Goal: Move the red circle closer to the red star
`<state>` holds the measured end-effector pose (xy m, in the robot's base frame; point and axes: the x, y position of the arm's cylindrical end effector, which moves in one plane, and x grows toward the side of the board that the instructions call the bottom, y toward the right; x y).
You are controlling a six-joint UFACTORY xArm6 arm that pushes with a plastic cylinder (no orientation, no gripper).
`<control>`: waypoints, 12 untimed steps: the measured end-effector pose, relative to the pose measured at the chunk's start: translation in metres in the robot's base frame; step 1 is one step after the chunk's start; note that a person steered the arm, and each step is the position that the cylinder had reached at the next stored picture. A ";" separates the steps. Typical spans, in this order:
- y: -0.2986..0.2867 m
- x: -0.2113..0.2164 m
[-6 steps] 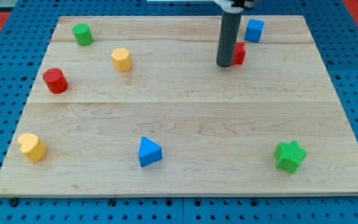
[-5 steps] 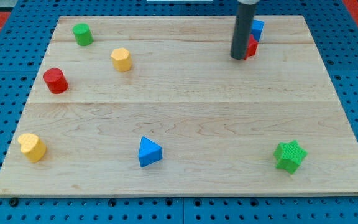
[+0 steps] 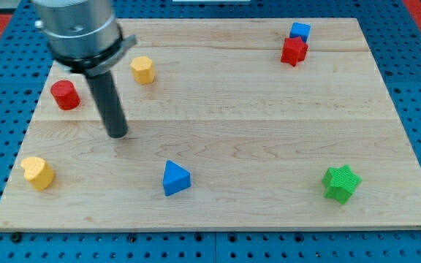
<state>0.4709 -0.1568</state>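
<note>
The red circle (image 3: 65, 95), a short cylinder, stands near the board's left edge. The red star (image 3: 294, 50) sits near the view's top right, touching or nearly touching a blue cube (image 3: 299, 31) just above it. My tip (image 3: 117, 134) is moving on the board to the right of and below the red circle, a short gap away and not touching it. The rod and its grey mount rise toward the view's top left and hide the spot where a green cylinder stood earlier.
A yellow hexagon block (image 3: 143, 69) lies right of the rod. A yellow heart (image 3: 37, 172) is at the bottom left, a blue triangle (image 3: 175, 178) at the bottom middle, a green star (image 3: 340, 183) at the bottom right. The wooden board (image 3: 232, 131) lies on a blue pegboard.
My tip has swept from beside the red star at the top right across to the left, still moving near the red circle. The red star had been nudged up and right toward the blue cube.
</note>
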 end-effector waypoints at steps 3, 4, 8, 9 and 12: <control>-0.078 0.011; -0.096 -0.016; -0.047 -0.104; 0.069 -0.089; 0.212 -0.132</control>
<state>0.3385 0.0549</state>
